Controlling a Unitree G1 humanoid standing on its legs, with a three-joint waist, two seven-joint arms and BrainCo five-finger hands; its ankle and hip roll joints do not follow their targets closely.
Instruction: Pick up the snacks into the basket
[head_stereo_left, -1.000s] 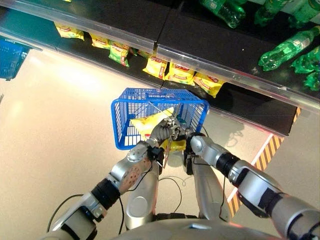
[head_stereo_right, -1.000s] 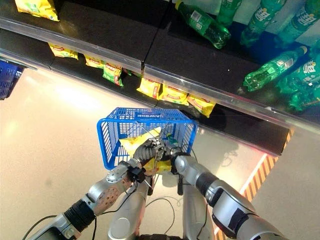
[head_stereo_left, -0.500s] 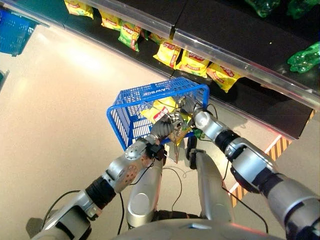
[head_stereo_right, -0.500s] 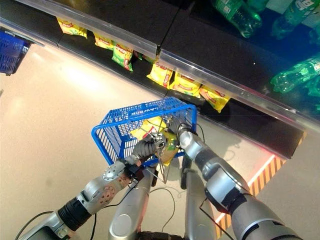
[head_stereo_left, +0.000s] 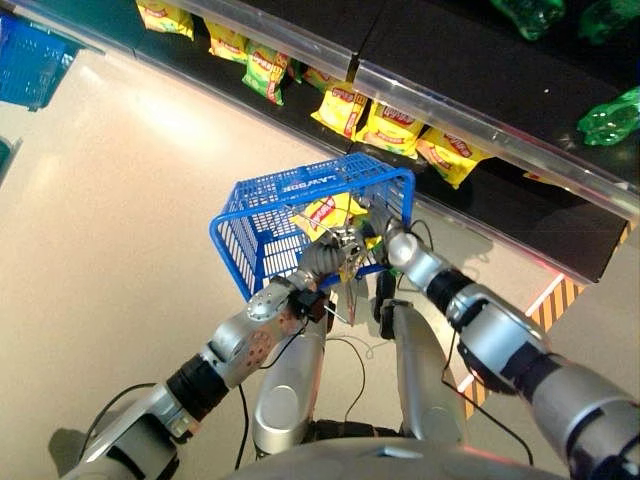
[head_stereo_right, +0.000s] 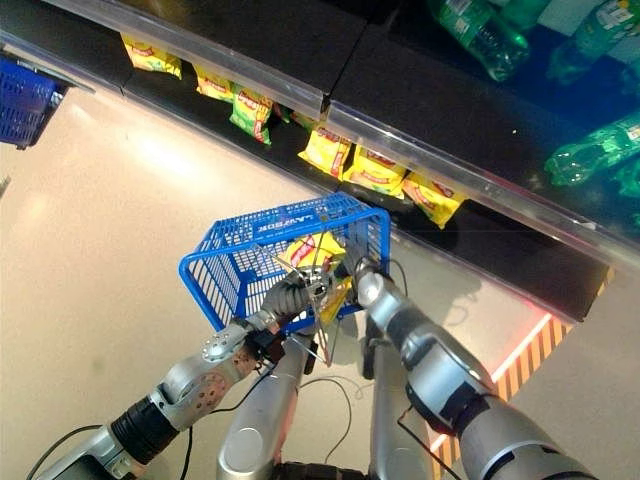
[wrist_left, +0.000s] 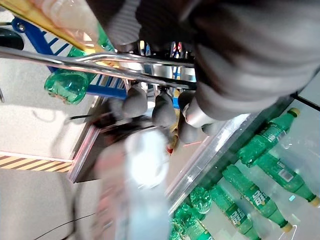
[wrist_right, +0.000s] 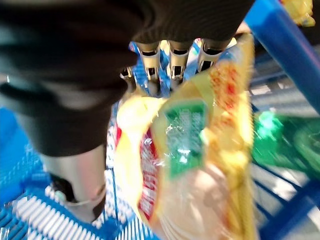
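Beneath shelves, right hand (head_stereo_right: 362, 283) releases snack (wrist_right: 200, 165) over basket (head_stereo_right: 232, 272).

A pale glossy floor (head_stereo_left: 120, 250) takes up the left and centre of the frame. A dark shelf (head_stereo_left: 470, 70) runs across the top from upper left to right, with a clear rail (head_stereo_left: 500, 135) along its front edge. Green bottles (head_stereo_right: 470, 35) lie on the upper level at the top right, one bottle (head_stereo_left: 608, 115) at the right edge; the left wrist view has more of them in a row (wrist_left: 260, 155). A second blue basket (head_stereo_left: 25, 65) sits on the floor in the upper left corner. Yellow-and-black striped tape (head_stereo_left: 545, 300) marks the floor at the lower right, by the shelf base
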